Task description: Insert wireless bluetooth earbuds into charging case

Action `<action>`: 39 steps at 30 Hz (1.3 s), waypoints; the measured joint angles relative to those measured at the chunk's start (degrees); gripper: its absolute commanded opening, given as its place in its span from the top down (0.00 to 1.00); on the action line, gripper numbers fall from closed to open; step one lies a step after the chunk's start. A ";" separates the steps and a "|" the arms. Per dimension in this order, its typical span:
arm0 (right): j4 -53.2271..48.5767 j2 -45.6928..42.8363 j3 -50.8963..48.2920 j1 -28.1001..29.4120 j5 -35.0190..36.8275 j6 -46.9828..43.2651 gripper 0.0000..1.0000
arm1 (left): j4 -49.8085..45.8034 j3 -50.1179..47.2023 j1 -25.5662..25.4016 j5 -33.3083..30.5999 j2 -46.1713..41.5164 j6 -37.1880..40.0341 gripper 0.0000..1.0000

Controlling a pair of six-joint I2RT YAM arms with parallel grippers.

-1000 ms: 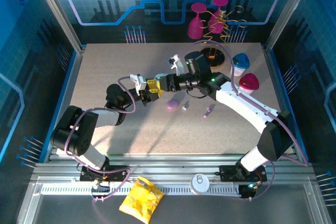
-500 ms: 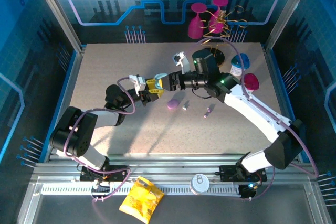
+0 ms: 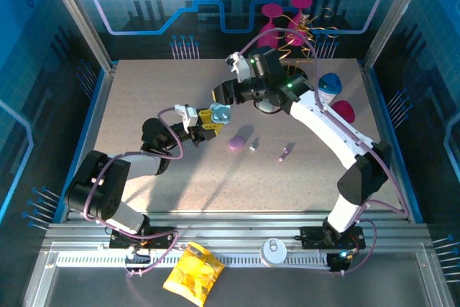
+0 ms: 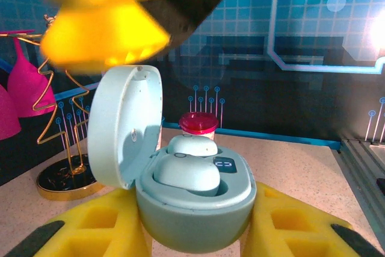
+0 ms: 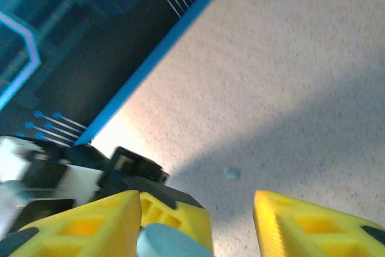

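My left gripper [image 3: 213, 117] is shut on a pale blue charging case [image 3: 220, 112] left of the table's middle. In the left wrist view the case [image 4: 192, 209] sits between my yellow pads [image 4: 96, 227] with its lid [image 4: 123, 127] swung open. Two pale blue earbuds [image 4: 186, 174] lie in its wells. My right gripper [image 3: 223, 94] hangs open just beyond and above the case, holding nothing. A purple case [image 3: 237, 141], a whitish bud [image 3: 254, 147] and a purple bud [image 3: 285, 152] lie on the table to the right.
A gold wire stand [image 3: 291, 34] with pink cups stands at the back. A blue-lidded cup [image 3: 329, 88] and a red-lidded cup [image 3: 345, 111] sit at the right. A small pale blue speck [image 5: 231, 174] lies on the table. A yellow bag [image 3: 192, 271] and a can [image 3: 273, 251] rest beyond the near edge.
My right gripper has drawn back from the case, up and toward the far side, with its arm swinging back. The left gripper still holds the case, now uncovered from above.
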 measured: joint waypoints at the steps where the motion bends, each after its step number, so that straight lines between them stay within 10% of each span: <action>1: -1.07 0.44 -0.04 0.00 0.00 -0.44 0.51 | 0.02 0.00 0.00 -0.02 -0.07 0.04 0.74; 10: -3.30 -5.97 -8.63 0.17 -0.22 -2.58 0.49 | -1.05 -0.59 0.00 -0.24 -0.31 0.02 0.74; 20: 5.20 -13.97 -21.31 -0.31 -1.29 7.61 0.16 | -1.22 -0.15 0.00 -0.31 -0.35 -0.07 0.74; 39: 45.64 -8.96 -36.94 -4.35 -22.73 41.94 0.64 | -1.20 -0.15 0.31 -1.51 -0.81 -0.22 0.73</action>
